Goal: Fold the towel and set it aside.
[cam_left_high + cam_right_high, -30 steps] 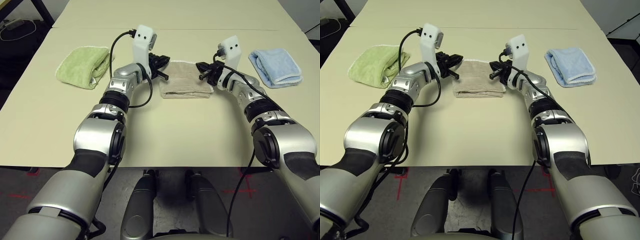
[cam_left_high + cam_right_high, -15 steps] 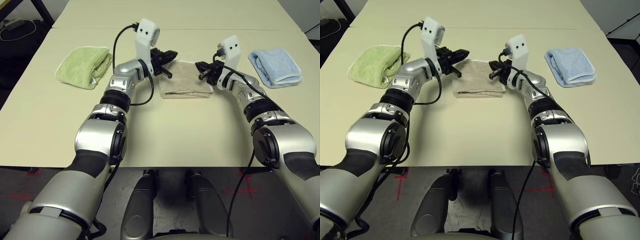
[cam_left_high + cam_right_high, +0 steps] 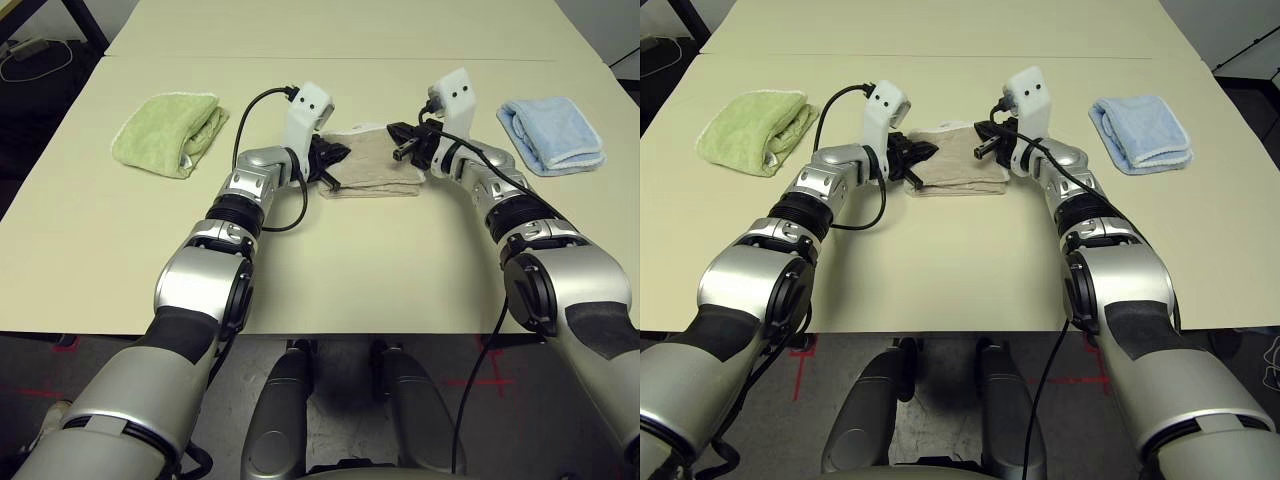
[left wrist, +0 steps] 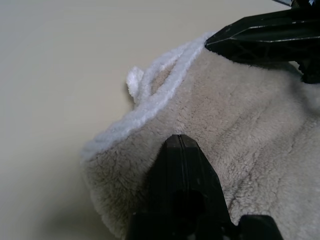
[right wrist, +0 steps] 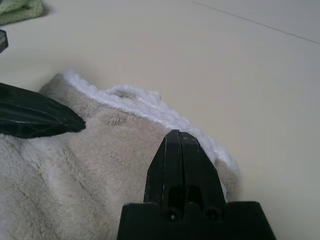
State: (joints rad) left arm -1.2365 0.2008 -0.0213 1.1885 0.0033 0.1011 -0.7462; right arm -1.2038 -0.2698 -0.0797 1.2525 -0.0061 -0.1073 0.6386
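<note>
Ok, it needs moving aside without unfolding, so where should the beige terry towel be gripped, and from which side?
Probably the two short side ends of the folded beige terry towel, one pincer from each side, pinching all layers. It lies flat as a wide stack, fold toward the robot, loose white edging at the far side.

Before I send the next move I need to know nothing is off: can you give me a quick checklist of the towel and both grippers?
1. Towel folded, lying on the table: ok.
2. Left gripper shut, at the towel's left edge: ok.
3. Right gripper shut, at the towel's right side: ok.
4. Either gripper actually pinching cloth: cannot tell.
5. Green towel and blue towel apart from the towel: ok.
</note>
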